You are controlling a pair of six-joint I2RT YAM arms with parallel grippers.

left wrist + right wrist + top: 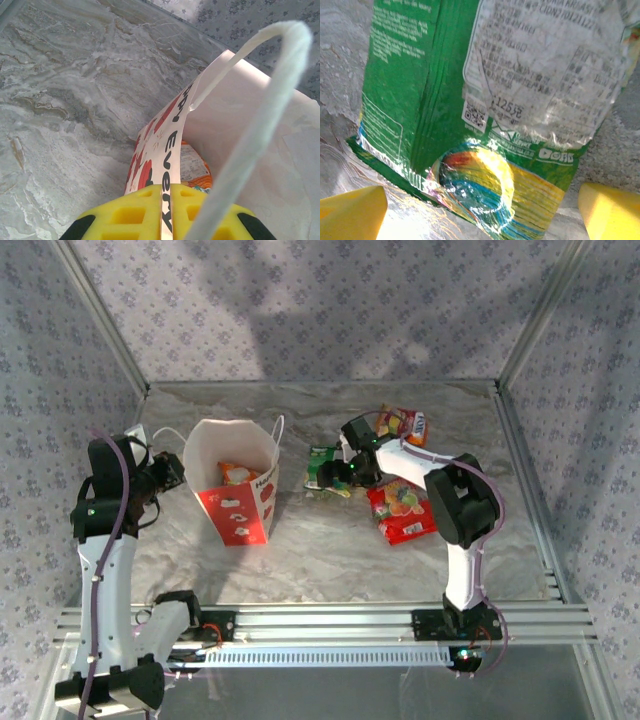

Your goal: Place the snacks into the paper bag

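Nearest the arm bases, the red packet with fruit print [402,512] lies flat on the surface [330,550], on the right arm's side.

Just beyond it, the right fingers [355,210] stand wide open and hold nothing. They hang over the green packet [420,100], one finger at each side of its near end. The packet lies flat, printed data panel up. Its long axis runs away from the fingers, leaning slightly to the right in the right wrist view, so the closing stroke crosses the short width. Whether the tips touch the surface cannot be told. The right arm is clearly the nearer one to this packet.

At about the same depth, the paper bag [240,515] stands upright with its mouth open, to the left of the green packet, near but apart. The left fingers [135,217] are closed on the bag's left rim; the paper wall passes between them, beside the cord handle [260,125]. An orange packet [238,472] lies inside.

Farthest, the orange-pink packet [403,425] lies behind the right wrist.

Judgement: the transfer runs leftward from the packet to the bag mouth.
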